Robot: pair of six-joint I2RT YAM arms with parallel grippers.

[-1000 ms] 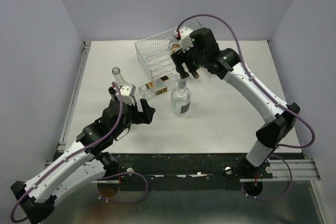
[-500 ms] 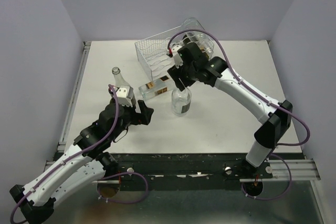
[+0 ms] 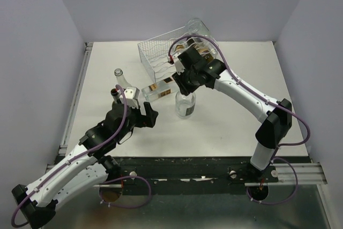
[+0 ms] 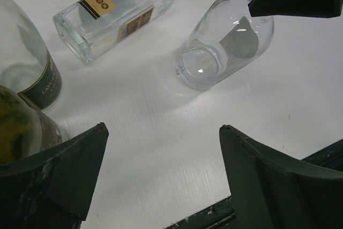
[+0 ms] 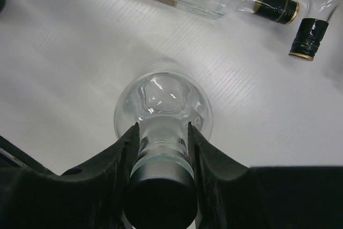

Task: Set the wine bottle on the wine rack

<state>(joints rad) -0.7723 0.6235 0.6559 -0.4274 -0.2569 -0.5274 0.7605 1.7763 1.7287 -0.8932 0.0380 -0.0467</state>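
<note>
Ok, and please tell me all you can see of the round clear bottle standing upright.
The round clear bottle looks like empty glass: squat rounded body, short neck, black cap. It stands upright on the white table, near but apart from the square bottle lying flat behind it. The right gripper has its fingers against both sides of the neck.

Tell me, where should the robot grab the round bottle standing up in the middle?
By its thin neck, coming straight down from above. The round bottle stands upright, and its belly is wide and smooth. The neck under the black cap is narrow enough to fit between jaws. The right jaws sit on either side of it.
</note>
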